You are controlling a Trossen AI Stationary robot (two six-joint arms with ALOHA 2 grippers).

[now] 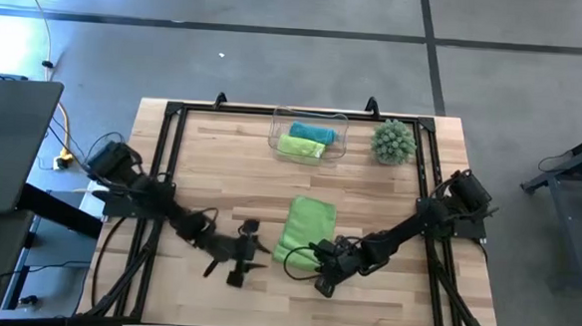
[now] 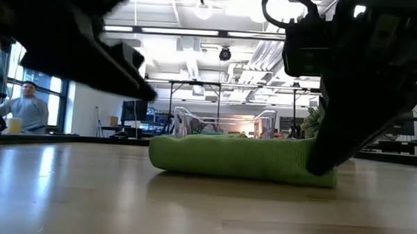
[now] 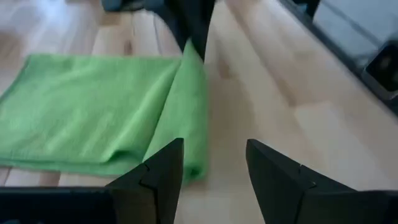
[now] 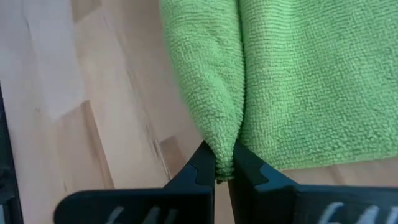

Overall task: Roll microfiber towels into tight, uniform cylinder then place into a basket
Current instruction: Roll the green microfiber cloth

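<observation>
Right gripper (image 4: 217, 163) clamped on near edge fold of lime green towel (image 1: 305, 230), pinched cloth sits between its fingertips, rest of towel spreads ahead of them on table (image 1: 221, 159). Left gripper (image 3: 214, 165) fingers apart, empty, towel edge just beside one finger. Basket (image 1: 309, 136) well apart, holding rolled teal towel (image 1: 313, 132) and green towel (image 1: 301, 147).

You have a light wooden surface (image 1: 221, 169) carrying a folded lime-green towel (image 1: 308, 227) near its middle; beyond the towel sits the clear basket (image 1: 309, 139), with a spiky green plant ball (image 1: 394, 141) beside that basket.
</observation>
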